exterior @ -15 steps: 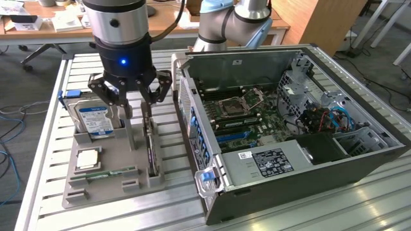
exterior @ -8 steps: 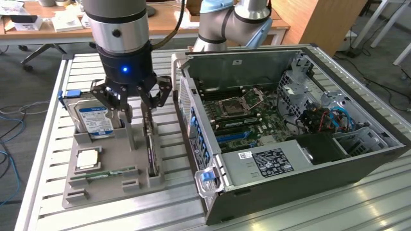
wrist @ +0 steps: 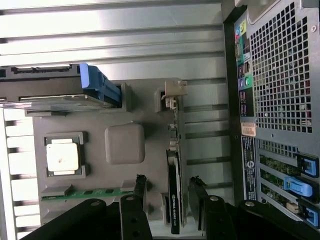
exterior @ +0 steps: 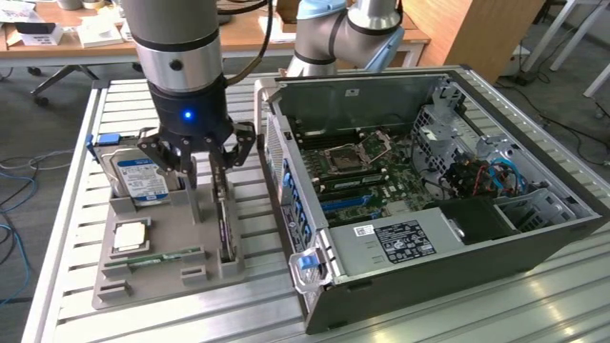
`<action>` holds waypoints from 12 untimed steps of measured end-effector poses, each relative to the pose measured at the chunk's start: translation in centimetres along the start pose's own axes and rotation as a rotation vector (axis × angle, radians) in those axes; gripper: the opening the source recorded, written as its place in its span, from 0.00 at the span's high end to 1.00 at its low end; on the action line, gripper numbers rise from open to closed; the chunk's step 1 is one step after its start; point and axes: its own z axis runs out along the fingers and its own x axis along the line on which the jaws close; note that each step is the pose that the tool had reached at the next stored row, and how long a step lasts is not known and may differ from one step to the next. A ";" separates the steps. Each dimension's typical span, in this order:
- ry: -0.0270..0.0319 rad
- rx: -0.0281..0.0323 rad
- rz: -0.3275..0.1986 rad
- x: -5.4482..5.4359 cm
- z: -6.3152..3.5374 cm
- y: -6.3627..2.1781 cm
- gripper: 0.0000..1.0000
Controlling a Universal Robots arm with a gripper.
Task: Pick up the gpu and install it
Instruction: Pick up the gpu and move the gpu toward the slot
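from the exterior view's left: a grey tray [exterior: 162, 293] on the slatted table [exterior: 496, 314] holds a hard drive [exterior: 141, 177] on edge, then a cpu [exterior: 131, 236] lying flat and a ram stick [exterior: 153, 259] on edge. next, the gripper [exterior: 207, 200] hangs low over the tray, its fingers [wrist: 140, 184] spread apart. the gpu [exterior: 226, 232] stands on edge in the tray's right-hand slot, between the fingers and not clamped. at the right, just beside the tray, is the open pc case [exterior: 458, 236].
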 end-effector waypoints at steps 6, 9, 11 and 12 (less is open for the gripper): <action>0.0000 0.0001 0.000 0.0 0.87 -0.04 0.53; 0.0004 0.0002 0.000 0.0 1.11 -0.05 0.53; 0.0004 0.0002 0.000 0.0 1.11 -0.05 0.53; 0.0004 0.0002 0.000 0.0 1.11 -0.05 0.53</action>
